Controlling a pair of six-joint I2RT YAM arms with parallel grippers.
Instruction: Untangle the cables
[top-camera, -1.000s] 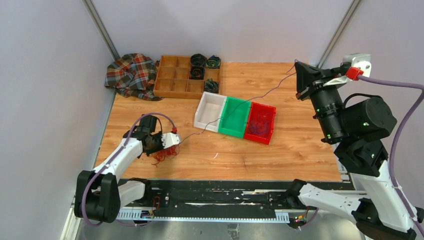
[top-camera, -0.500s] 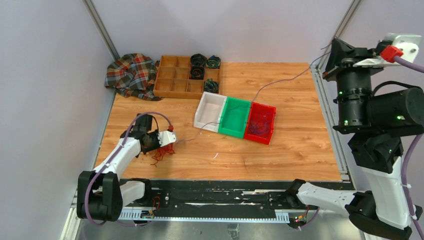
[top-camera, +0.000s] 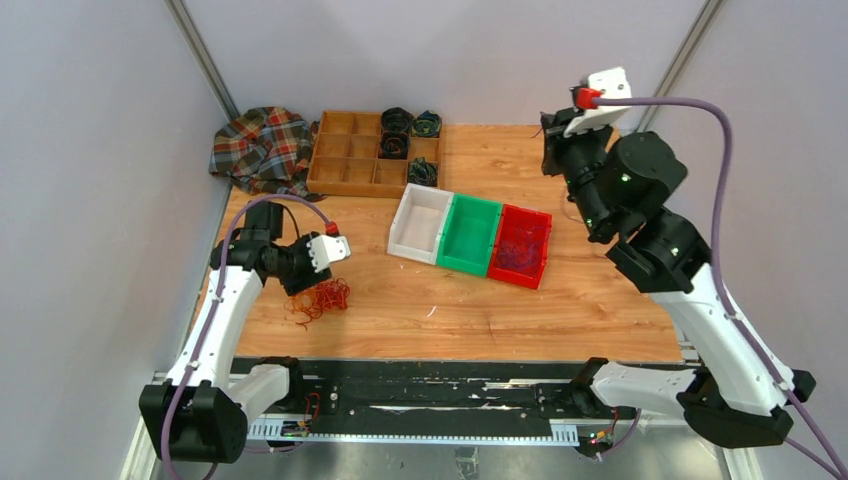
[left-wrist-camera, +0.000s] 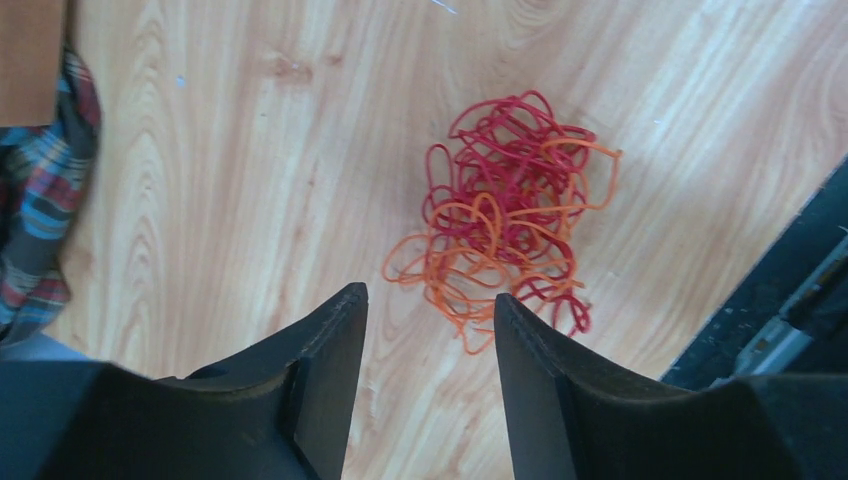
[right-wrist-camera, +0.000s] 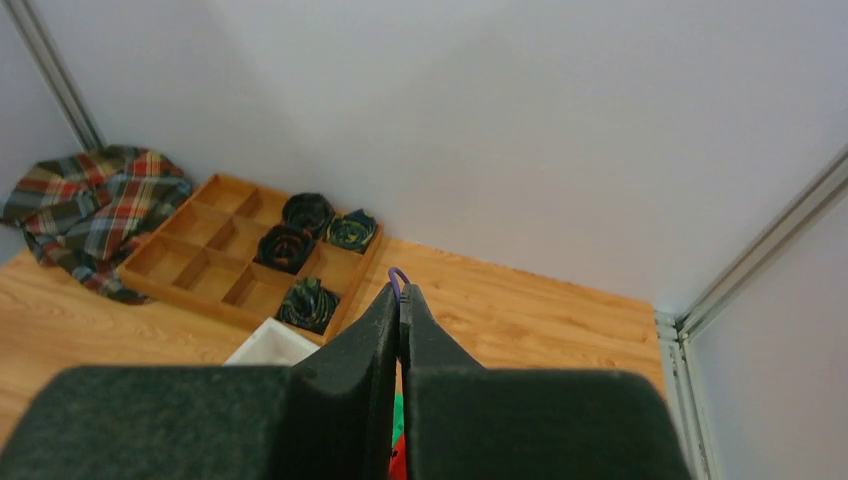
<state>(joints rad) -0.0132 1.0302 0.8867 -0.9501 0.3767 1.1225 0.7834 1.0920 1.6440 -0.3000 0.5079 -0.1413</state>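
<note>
A tangled bunch of red and orange cables (left-wrist-camera: 510, 205) lies on the wooden table, also seen near the left front (top-camera: 322, 298). My left gripper (left-wrist-camera: 428, 294) hovers just short of it, open, with bare wood between its fingers; from above it sits beside the bunch (top-camera: 303, 283). My right gripper (right-wrist-camera: 398, 288) is raised high over the back right of the table (top-camera: 548, 150), shut on a thin purple cable whose small loop (right-wrist-camera: 398, 275) pokes out at the fingertips. The rest of that strand cannot be made out.
White (top-camera: 420, 222), green (top-camera: 470, 232) and red (top-camera: 522, 245) bins stand mid-table; the red one holds some thin strands. A wooden divider tray (top-camera: 350, 160) with dark coiled rolls and a plaid cloth (top-camera: 262, 148) sit at the back left.
My left gripper opened and rose. The right arm swung down a little and left, and the purple strand no longer stretches across to the bunch.
</note>
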